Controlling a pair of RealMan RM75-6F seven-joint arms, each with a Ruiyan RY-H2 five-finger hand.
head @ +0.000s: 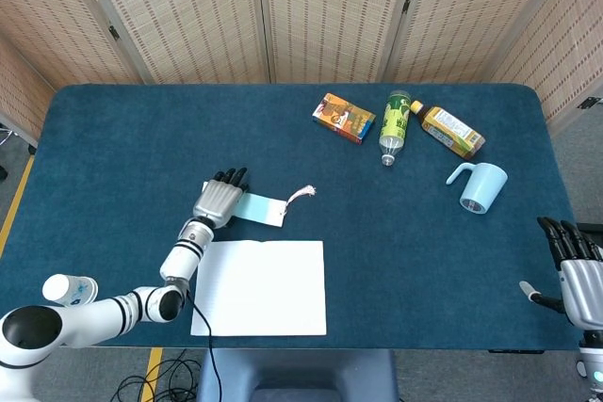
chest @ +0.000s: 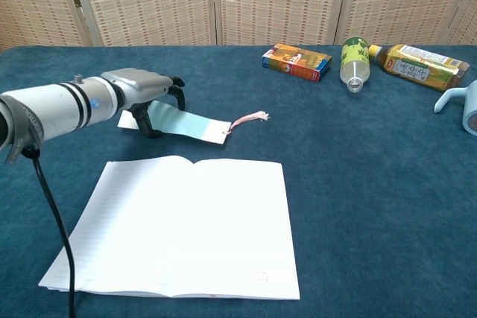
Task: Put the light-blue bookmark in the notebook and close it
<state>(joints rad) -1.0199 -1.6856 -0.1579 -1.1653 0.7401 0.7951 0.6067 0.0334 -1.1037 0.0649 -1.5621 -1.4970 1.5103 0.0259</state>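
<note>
One thin light-blue paper bookmark (chest: 188,123) with a pink tassel lies left of centre in the chest view, just above the open white lined notebook (chest: 182,221). The grey left hand (chest: 145,94) pinches its left end, which looks lifted off the blue cloth table (chest: 358,184). The bookmark is probably very light, flexible and easily creased, so a gentle edge pinch suits it; the tassel end may drag. The right hand (head: 577,270), at the head view's lower right, hangs with fingers spread, holding nothing.
</note>
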